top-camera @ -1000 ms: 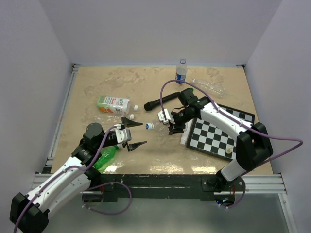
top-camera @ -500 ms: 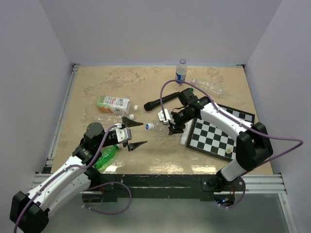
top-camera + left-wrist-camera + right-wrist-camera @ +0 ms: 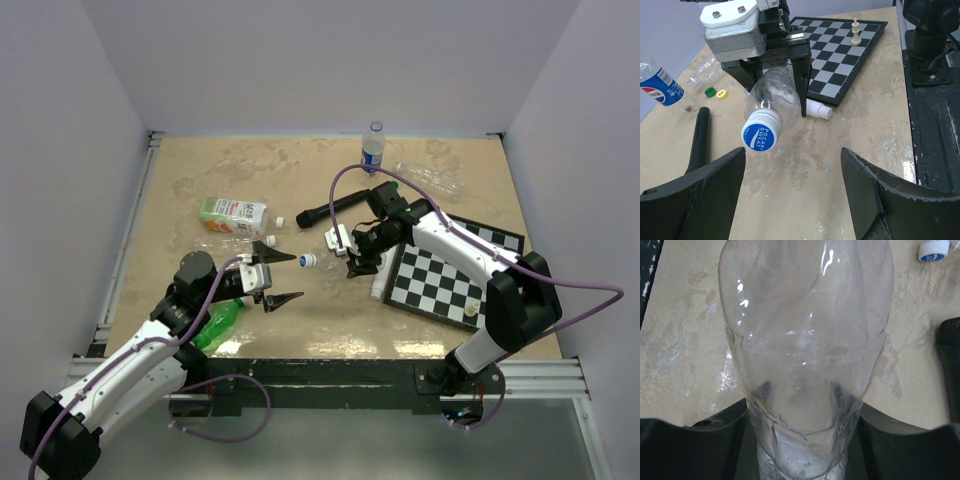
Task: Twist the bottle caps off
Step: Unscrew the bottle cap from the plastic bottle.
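- Tan table [image 3: 180,200]: green bottle [image 3: 222,322] at front edge, partly hidden under left arm [image 3: 150,350].
- Right end effector [image 3: 352,258] clamped on clear bottle [image 3: 771,95], cap [image 3: 760,136] fitted.
- Left end effector [image 3: 296,275]: fingers apart.

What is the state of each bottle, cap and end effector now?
Clear bottle, held tilted, cap end raised, capped.
Blue cap, on that bottle, untouched.
Right end effector, shut on clear bottle.
Left end effector, open, short of the cap.
Pepsi bottle, upright, capped.
Green bottle, lying down.
Green cap, loose.
Yellow cap, loose.
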